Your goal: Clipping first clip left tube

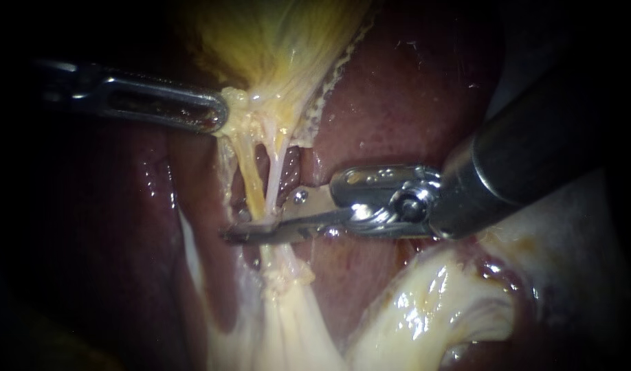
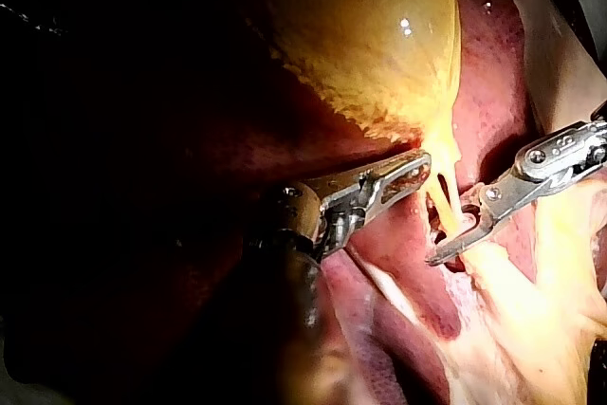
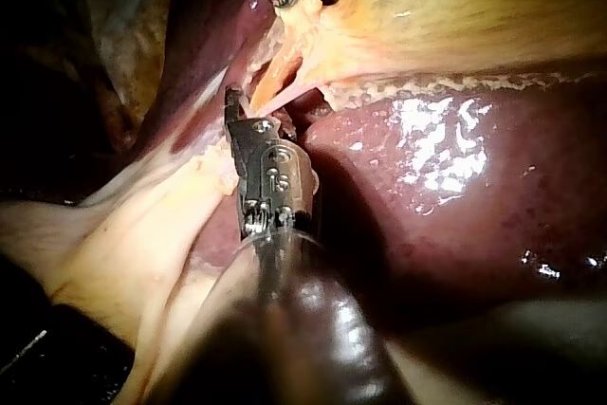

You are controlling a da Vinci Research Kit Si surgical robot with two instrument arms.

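The yellow gallbladder [image 1: 274, 41] hangs from above and narrows into two thin tubes. My left instrument [image 1: 216, 113] holds the gallbladder's neck with its jaws shut on the tissue and keeps it taut. The yellow left tube [image 1: 250, 175] and the paler right tube [image 1: 279, 161] run down side by side. My right instrument [image 1: 250, 232] reaches across low on the tubes, its narrow jaws open around the left tube. The left wrist view shows the same grip on the gallbladder [image 2: 370, 26], with my right instrument [image 2: 450, 246] around the tube just beyond it.
Dark red liver [image 1: 412, 89] lies behind and right of the tubes. Pale, glistening fatty tissue [image 1: 425, 309] bulges under my right instrument's shaft. A whitish band of tissue [image 1: 288, 323] continues down from where the tubes meet.
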